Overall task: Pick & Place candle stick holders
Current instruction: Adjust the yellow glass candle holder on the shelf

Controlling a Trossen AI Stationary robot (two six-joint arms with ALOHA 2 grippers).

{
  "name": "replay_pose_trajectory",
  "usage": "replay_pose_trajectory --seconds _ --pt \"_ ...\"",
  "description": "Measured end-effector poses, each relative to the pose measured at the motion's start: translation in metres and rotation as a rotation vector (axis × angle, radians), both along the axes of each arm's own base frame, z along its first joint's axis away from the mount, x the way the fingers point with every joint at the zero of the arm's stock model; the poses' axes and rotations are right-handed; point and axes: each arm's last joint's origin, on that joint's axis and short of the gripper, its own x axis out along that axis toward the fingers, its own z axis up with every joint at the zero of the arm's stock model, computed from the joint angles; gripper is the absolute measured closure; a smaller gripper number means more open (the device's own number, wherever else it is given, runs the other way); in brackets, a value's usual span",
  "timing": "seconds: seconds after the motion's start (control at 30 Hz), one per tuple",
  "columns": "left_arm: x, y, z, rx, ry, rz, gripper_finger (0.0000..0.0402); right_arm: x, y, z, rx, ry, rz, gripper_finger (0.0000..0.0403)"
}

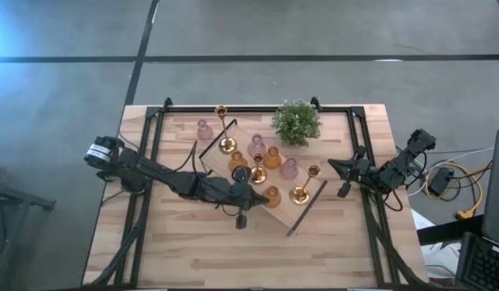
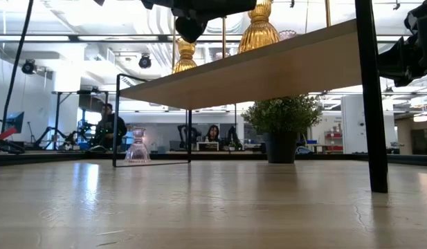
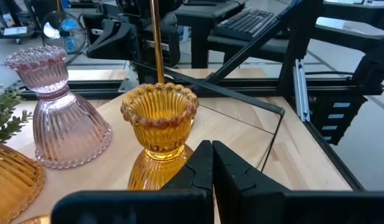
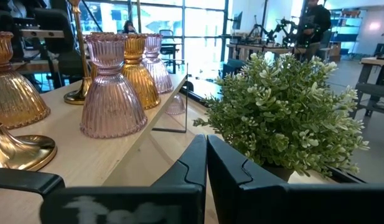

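Several candle stick holders stand on the long wooden tray [image 1: 243,133]: pink glass ones [image 1: 255,145], amber glass ones [image 1: 272,158] and gold brass ones [image 1: 299,194], plus a tall-stemmed gold one [image 1: 225,144]. One pink holder [image 1: 204,129] stands on the table beside the tray. My left gripper [image 1: 253,194] is shut over the tray, right in front of an amber holder [image 3: 159,118]. My right gripper [image 1: 336,168] is shut and empty at the table's right, pointing toward the plant. My left gripper's shut fingertips [image 3: 204,163] come level from the table's left, right at the lower body [image 3: 155,171] of the amber holder, which stands upright on the tray. I cannot tell whether they touch it.
A green potted plant [image 1: 296,121] stands at the far side, close to the tray and in front of my right gripper [image 4: 206,155]. The tray stands raised on black wire handles [image 2: 371,104]. Bare table lies along the near edge. People sit in the room beyond.
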Motion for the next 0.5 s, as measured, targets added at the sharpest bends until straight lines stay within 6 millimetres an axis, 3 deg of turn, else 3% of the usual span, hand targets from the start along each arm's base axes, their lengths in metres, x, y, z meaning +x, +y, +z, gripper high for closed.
replay_pose_trajectory --seconds 0.5 --pt "0.015 0.000 -0.015 -0.009 0.030 -0.020 0.0401 0.000 0.000 0.000 -0.002 0.001 0.000 0.0394"
